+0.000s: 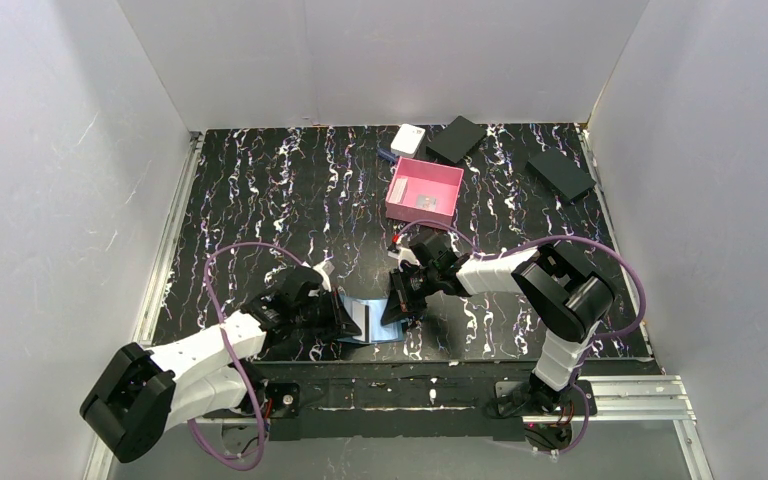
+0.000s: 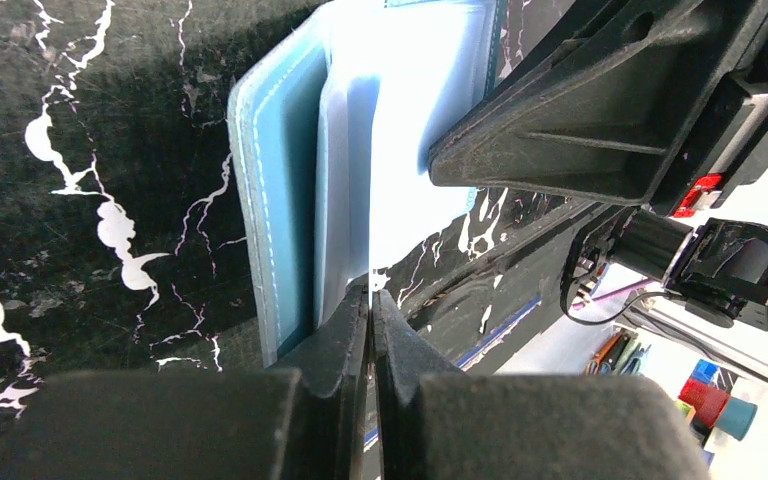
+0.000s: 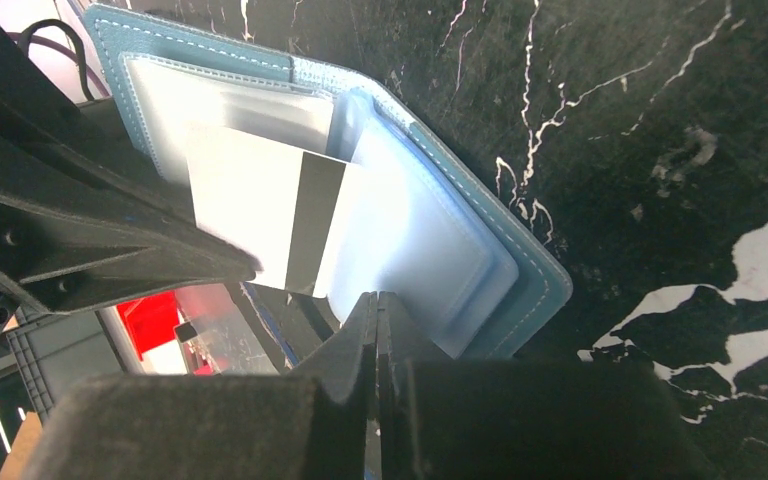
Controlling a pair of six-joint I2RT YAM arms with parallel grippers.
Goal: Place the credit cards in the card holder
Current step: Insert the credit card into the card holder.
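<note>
The blue card holder (image 1: 368, 322) lies open near the table's front edge, between my two grippers. Its pale inner sleeves (image 3: 410, 240) are spread. One pale credit card (image 3: 250, 205) with a dark stripe sits partly inside a pocket on the holder's left half. My left gripper (image 2: 371, 290) is shut, its tips pinching the edge of the striped card. The right gripper (image 3: 376, 297) is shut too, its tips at the right-hand sleeves (image 1: 398, 305). A thin sleeve edge seems clamped between the right pair of jaws.
A pink open tray (image 1: 430, 165) stands behind the right arm with a small greyish flat piece (image 1: 422, 202) inside. Farther back are a small white box (image 1: 408, 138) and two flat black boxes (image 1: 457, 139) (image 1: 561, 174). White walls enclose the table.
</note>
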